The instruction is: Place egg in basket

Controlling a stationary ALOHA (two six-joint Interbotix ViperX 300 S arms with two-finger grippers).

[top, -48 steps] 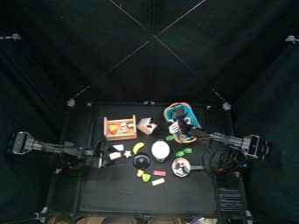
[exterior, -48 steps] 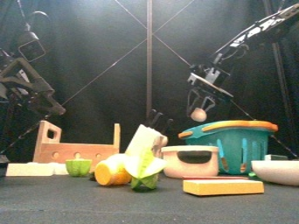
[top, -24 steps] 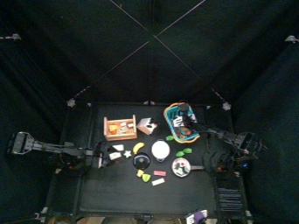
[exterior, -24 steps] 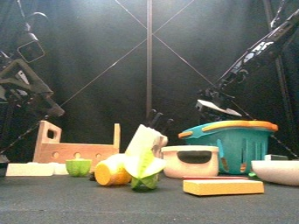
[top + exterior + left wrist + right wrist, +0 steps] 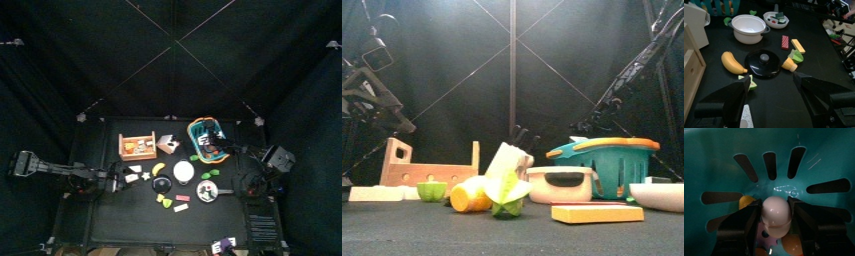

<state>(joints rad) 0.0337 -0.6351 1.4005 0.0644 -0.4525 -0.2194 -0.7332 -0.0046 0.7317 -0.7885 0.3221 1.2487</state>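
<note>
Near the table's front edge a yellow block [image 5: 596,213] is lying; behind it, toward the right rear corner, the oval teal-blue slatted basket [image 5: 604,160] is standing. The right gripper [image 5: 775,230] is reaching inside it, jaws parted around the smooth pale egg [image 5: 775,215], which is above the things on the basket floor; whether they are touching it is unclear. The egg is probably light, hard and slippery: best gripped across its middle. The left gripper [image 5: 773,92] is resting open.

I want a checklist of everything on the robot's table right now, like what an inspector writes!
Surface: black table, crowded.
Job's things: white egg down inside the teal basket, between the right jaws.
Clutter: wooden crate, banana, white pot, black lid, yellow block.
Grippers: right gripper inside the basket, jaws wide; left gripper open, resting above the table.
Cables: nothing seen.
Surroundings: black curtains.
</note>
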